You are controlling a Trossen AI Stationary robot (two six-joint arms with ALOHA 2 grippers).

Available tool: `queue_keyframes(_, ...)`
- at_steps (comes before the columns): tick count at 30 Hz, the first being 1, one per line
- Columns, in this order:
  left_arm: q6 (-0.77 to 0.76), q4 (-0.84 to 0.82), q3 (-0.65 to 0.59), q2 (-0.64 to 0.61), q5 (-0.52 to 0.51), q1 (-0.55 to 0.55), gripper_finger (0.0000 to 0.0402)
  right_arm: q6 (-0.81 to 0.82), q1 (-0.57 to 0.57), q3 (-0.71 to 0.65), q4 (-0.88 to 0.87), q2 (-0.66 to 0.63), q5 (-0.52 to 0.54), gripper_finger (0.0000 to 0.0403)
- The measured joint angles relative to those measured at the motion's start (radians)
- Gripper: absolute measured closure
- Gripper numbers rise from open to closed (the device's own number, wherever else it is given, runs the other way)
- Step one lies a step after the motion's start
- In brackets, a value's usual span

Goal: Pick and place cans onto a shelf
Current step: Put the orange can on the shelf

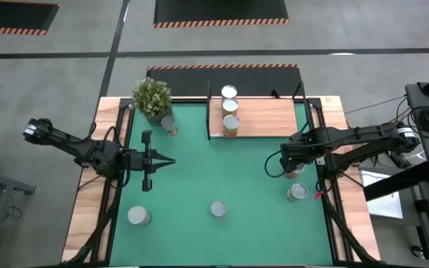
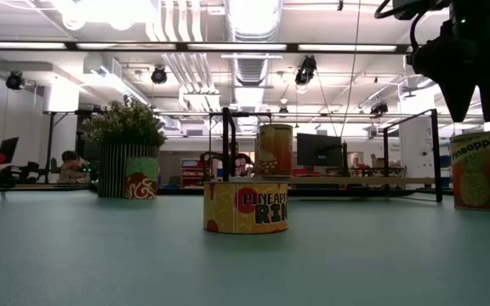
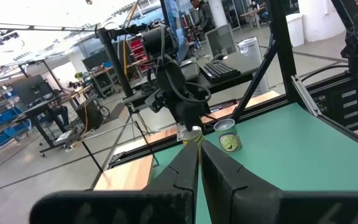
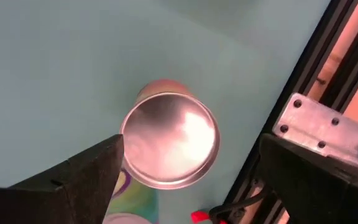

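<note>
Three cans [image 1: 230, 108] stand in a row on the light-wood shelf [image 1: 267, 117] at the far side. Another can [image 1: 170, 125] stands beside the potted plant [image 1: 152, 97]. Two cans [image 1: 138, 216] [image 1: 218, 209] stand on the green mat near the front, and a third [image 1: 298, 192] at the right. My right gripper [image 1: 295, 165] hangs open, fingers pointing down, over one more can [image 4: 169, 140], a finger on either side above its silvery top and clear of it. My left gripper [image 1: 162, 161] is shut and empty above the mat's left part.
The shelf's black frame posts [image 1: 209, 112] stand at its left and right edges. The table's black rail [image 4: 328, 81] runs close beside the can under my right gripper. The third can's label [image 4: 129, 199] shows right next to that can. The middle of the mat [image 1: 222, 164] is open.
</note>
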Motion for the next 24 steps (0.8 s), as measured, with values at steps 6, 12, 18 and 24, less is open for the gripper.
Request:
queue_keyframes(6,0.0,-0.001,0.0,0.0,0.0,0.0,0.0402,-0.014,-0.004,0.011,0.02,-0.008,-0.054,0.0039)
queue_keyframes(12,0.003,-0.001,0.0,0.0,0.0,0.0,0.0402,-0.014,-0.004,-0.006,0.028,-0.007,-0.083,0.0039)
queue_keyframes(18,0.003,-0.001,0.0,0.0,0.0,0.0,0.0402,-0.005,-0.004,-0.018,0.036,-0.007,-0.082,0.0039)
queue_keyframes(24,0.011,0.0,0.0,0.0,0.0,0.0,0.0402,0.004,-0.004,-0.018,0.041,-0.007,-0.082,0.0039)
